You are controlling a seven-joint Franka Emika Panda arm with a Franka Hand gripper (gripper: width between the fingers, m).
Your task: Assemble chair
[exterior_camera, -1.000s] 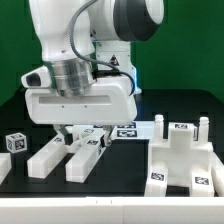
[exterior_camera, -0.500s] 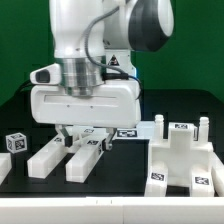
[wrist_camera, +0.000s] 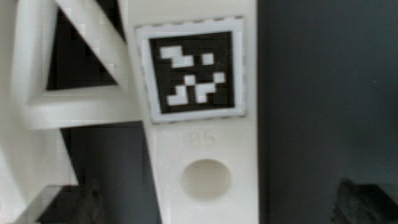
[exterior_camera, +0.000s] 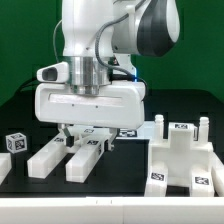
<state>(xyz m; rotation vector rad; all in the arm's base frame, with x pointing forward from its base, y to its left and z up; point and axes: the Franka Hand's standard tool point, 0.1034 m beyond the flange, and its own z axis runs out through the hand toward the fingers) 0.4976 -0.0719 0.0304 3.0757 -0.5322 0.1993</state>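
Observation:
The chair lies in loose white tagged parts on the black table. Two long bars lie side by side at the exterior view's left. A big blocky panel piece stands at the right. My gripper hangs low over the far end of the right-hand bar, open, holding nothing. In the wrist view that bar runs between my dark fingers, showing its square tag and a round hole. My gripper straddles it with a gap on each side.
A small tagged cube sits at the exterior view's far left. The marker board lies flat behind the gripper. Another white part crosses beside the bar in the wrist view. The table's front edge runs close below the parts.
The arm and gripper have shifted slightly toward the exterior view's right. The jaws stay open and no part has moved.

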